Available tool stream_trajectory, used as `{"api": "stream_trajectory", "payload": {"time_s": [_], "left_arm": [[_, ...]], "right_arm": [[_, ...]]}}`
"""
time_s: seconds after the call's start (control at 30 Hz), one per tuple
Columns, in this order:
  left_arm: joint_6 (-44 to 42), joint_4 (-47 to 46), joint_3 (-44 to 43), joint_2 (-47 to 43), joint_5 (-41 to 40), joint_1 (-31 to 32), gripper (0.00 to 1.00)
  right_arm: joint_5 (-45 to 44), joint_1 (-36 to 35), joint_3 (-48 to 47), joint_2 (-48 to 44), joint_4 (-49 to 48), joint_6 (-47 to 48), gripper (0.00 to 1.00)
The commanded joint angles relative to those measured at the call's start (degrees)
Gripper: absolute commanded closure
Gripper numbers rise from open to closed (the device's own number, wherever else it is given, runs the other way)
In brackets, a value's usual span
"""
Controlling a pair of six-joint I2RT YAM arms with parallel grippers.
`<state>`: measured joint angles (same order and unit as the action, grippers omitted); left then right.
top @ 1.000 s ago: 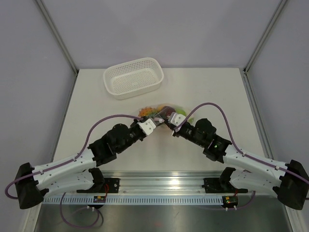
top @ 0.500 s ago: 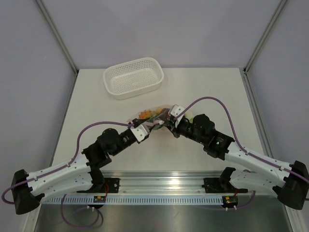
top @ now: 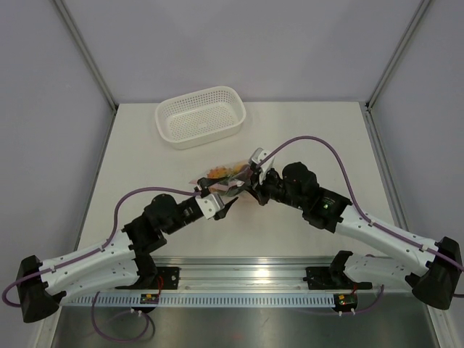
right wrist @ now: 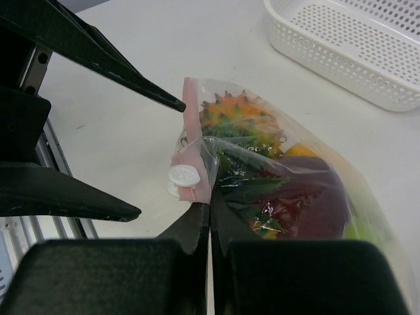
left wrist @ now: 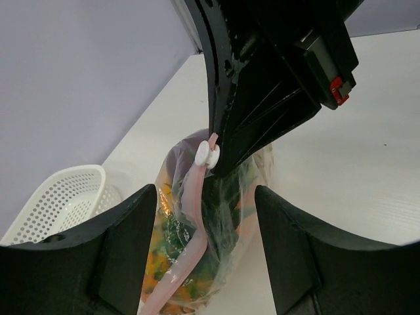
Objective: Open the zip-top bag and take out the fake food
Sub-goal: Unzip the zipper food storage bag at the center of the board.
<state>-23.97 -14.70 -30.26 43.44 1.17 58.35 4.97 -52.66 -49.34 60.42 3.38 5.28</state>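
Pale worktop (top: 145,152) boxed in by lavender walls. At the back, slightly left of centre, sits a white perforated plastic basket (top: 201,116), well apart from the action.

Left gripper (top: 225,199): fingers spread wide, holding nothing. It points at the near end of the clear crinkly zip-top bag (top: 230,172), which is held up above mid-worktop between the two arms.

In the left wrist view the bag's pink zip strip (left wrist: 192,203) runs up to a small white round slider (left wrist: 205,155). The zip looks closed. Through the film: bright plastic fake food (right wrist: 239,118), with orange spiky, green and dark red pieces.

Right gripper (right wrist: 209,211): fingers pressed together on a thin fold of film just beside the slider.

Risks, as I judge them:
- The pinch is slight. A pull from the left could strip the film out of the right gripper.
- The slider is small and sits touching the right fingers, so the left fingers may close on the strip or collide with the other arm.
- If neither grip holds firm, the whole bag drags instead of unzipping.
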Motion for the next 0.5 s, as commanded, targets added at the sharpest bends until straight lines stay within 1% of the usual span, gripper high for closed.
{"api": "stream_trajectory", "payload": {"time_s": [0.0,0.1,0.27,0.47], "left_arm": [[-0.6,-3.9,0.0,-1.0,2.0,0.0,0.36],[-0.8,-3.8,-0.1,-0.8,3.0,0.0,0.39],[-1.3,-2.6,-0.8,-0.4,3.8,0.0,0.46],[-1.5,-1.6,-1.9,1.2,4.6,0.0,0.48]], "right_arm": [[2.8,-0.2,-4.4,0.9,3.9,-1.8,1.00],[4.4,-0.2,-6.5,2.1,7.1,-2.1,1.00],[6.1,-0.2,-6.8,2.5,7.6,-2.2,1.00],[7.2,-0.2,-6.8,2.5,7.5,-2.6,1.00]]}}
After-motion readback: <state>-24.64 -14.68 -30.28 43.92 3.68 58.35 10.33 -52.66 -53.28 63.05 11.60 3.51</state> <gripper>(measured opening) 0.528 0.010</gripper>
